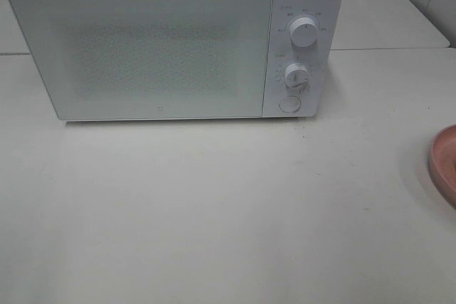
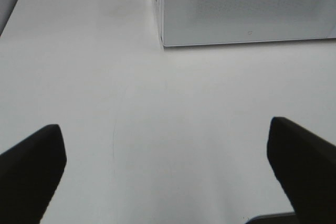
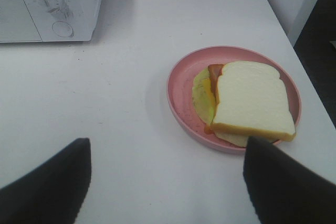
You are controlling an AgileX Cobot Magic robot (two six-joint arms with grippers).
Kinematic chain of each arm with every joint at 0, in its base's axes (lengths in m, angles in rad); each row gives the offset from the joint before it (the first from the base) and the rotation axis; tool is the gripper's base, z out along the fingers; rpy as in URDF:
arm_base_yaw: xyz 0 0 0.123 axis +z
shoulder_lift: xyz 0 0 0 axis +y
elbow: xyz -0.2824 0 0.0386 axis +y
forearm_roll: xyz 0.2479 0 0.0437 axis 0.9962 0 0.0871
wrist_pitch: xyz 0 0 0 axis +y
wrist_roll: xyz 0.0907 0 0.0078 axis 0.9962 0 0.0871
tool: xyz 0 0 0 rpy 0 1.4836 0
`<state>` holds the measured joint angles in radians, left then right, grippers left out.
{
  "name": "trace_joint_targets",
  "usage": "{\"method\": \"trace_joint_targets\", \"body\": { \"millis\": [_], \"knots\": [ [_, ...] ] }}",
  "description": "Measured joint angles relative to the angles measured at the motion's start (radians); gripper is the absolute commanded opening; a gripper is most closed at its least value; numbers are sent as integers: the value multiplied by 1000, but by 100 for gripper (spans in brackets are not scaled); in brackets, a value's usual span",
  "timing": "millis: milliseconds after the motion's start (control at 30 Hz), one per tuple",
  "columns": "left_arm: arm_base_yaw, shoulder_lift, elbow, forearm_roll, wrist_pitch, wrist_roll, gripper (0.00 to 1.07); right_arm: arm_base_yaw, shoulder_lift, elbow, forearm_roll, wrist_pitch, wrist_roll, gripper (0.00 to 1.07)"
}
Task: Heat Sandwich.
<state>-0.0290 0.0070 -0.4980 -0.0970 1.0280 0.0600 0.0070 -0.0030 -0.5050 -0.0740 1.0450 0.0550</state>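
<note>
Sandwich point(image 3: 252, 100) sits on the pink plate point(image 3: 181, 80), lying flat, top white slice facing up. Tan crust edge visible along the near side; yellow-green filling plus a bit of red-brown poking out on the side toward the microwave. It covers most of the plate's right half and is smaller than the plate overall.

Plate rests on the white tabletop point(image 1: 214, 204), off to the right of the microwave and well apart from it. In the high view only a sliver of the plate rim point(image 1: 445, 161) shows at the right edge; the sandwich itself is out of frame there.

Right hand point(image 3: 165, 182) hovers above the tabletop just short of the plate, fingers spread wide, nothing between them. One finger point(image 3: 283, 182) overlaps the plate's near rim in the wrist view; can't tell if it touches. Not gripping anything.

Left hand point(image 2: 168, 174) is spread fully, empty, over bare tabletop in front of the microwave. Both dark fingers point(image 2: 31, 166) sit at the frame's lower corners.

Microwave point(image 1: 164, 40) is white with its door closed and stands at the back of the tabletop. Control panel is on its right side: upper knob point(image 1: 304, 33), lower knob point(image 1: 296, 75), round button point(image 1: 289, 103) beneath.

Neither arm shows in the high view.
</note>
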Motion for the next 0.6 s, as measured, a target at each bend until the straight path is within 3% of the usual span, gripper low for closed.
{"method": "trace_joint_targets", "body": {
  "millis": [600],
  "knots": [
    [0,-10,0,0,3,0,101,0,0,0,1,0,0,76]
  ]
}}
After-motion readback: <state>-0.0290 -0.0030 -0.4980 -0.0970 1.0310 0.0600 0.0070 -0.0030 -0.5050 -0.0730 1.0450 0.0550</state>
